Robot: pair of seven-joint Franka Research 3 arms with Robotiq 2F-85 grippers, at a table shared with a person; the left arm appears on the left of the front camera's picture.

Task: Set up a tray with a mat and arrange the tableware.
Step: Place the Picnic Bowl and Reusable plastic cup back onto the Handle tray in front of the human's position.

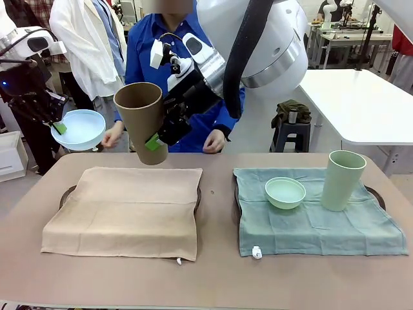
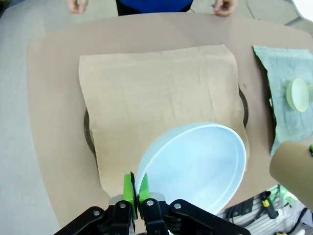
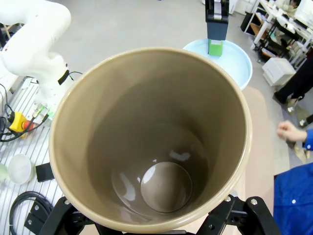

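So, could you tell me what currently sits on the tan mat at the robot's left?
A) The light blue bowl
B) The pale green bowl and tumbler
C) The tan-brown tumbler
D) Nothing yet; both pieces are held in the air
D: the tan mat lies bare, while the left gripper holds the light blue bowl by its rim and the right gripper holds the tan-brown tumbler, both above the table.

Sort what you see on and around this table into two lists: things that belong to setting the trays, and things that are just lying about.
Belongs to the job:
- light blue bowl, held by the left gripper
- tan tumbler, held by the right gripper
- tan mat
- green mat
- pale green bowl
- pale green tumbler

Just lying about:
- stool with a dark bundle
- white side table
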